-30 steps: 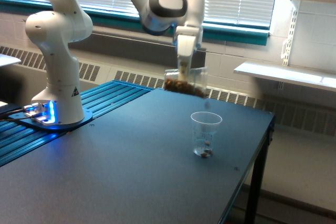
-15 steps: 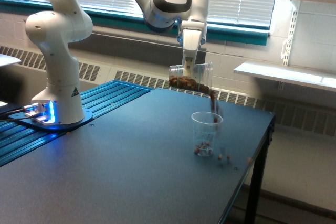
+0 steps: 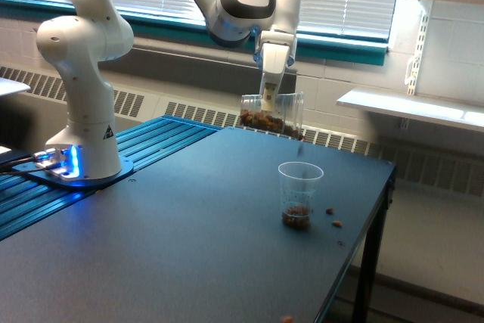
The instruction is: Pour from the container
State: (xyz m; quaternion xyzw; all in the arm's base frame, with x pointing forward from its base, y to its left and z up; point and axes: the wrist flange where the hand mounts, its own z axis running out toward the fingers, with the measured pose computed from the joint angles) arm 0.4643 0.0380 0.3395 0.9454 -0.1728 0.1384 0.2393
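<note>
Exterior view: the container (image 3: 272,113) hangs tipped on its side above the surface (image 3: 151,247), over a measuring cup (image 3: 299,195).
Fingers: the gripper (image 3: 268,100) is clamped on the container's wall.
Handling: likely light, thin-walled, easily crushed; best held mid-wall.
Spill: brown pellets (image 3: 336,224) lie beside the measuring cup.

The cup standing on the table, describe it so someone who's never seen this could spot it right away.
Start at the dark table and look toward its edge on the exterior view's right, below the gripper. A clear tapered cup stands upright there with brown pieces at its bottom. Unlike the container held tipped in the air above, it rests on the table, with spilled pieces beside it.
</note>
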